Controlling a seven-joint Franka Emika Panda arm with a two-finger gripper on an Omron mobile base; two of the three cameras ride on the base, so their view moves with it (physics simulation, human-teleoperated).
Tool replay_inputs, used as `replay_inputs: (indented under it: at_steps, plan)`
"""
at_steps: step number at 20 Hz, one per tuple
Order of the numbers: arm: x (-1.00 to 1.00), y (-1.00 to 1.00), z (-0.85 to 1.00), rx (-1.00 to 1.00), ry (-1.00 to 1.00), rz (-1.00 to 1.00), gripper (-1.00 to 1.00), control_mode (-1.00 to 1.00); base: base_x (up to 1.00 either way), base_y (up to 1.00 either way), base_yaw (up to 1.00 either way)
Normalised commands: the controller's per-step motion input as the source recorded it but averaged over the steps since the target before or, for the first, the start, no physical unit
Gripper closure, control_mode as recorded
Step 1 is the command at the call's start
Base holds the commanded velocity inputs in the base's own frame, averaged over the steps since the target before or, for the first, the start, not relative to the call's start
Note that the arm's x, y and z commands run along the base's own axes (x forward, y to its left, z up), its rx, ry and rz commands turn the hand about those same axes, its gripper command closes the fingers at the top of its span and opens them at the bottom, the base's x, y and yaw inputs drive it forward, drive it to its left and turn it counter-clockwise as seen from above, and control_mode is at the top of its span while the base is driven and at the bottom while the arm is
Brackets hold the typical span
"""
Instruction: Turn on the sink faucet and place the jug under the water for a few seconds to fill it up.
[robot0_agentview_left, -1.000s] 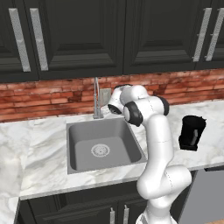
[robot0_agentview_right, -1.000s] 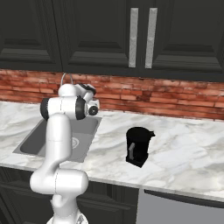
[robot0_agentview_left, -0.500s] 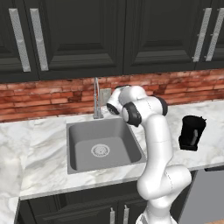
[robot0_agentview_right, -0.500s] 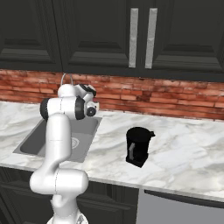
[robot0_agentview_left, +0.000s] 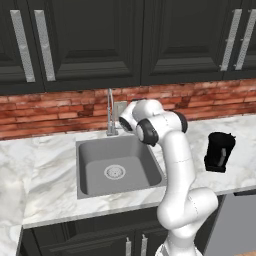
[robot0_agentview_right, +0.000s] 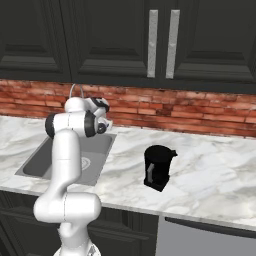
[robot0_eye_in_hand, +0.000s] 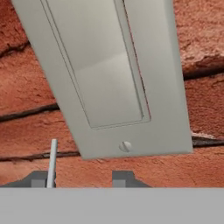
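While folded high, arm (robot0_agentview_left: 172, 150) noses sink faucet (robot0_agentview_left: 110, 112) — wall-facing.

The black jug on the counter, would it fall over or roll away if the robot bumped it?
The jug stands upright on a flat bottom on the marble counter, so it probably would not roll. It is taller than wide, so a high bump might tip it. Its open top looks empty, so it is likely light, and its side handle should help gripping.
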Motion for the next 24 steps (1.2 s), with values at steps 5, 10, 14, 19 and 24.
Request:
replay_inputs:
  at_steps: [5, 10, 14, 19, 24]
  plan:
    - [0.33, -0.64, -0.3, 0.11, 0.1, -0.09, 1.0, -1.0, 0.0, 0.0, 0.0]
    - [0.31, -0.81, -0.36, 0.13, 0.08, -0.04, 1.0, -1.0, 0.0, 0.0, 0.0]
    - [0.28, -0.81, -0.36, 0.13, 0.08, -0.04, 1.0, -1.0, 0.0, 0.0, 0.0]
    - [0.27, -0.8, -0.38, 0.13, 0.09, -0.04, 1.0, -1.0, 0.0, 0.0, 0.0]
    - [0.22, -0.8, -0.38, 0.13, 0.1, -0.04, 1.0, -1.0, 0.0, 0.0, 0.0]
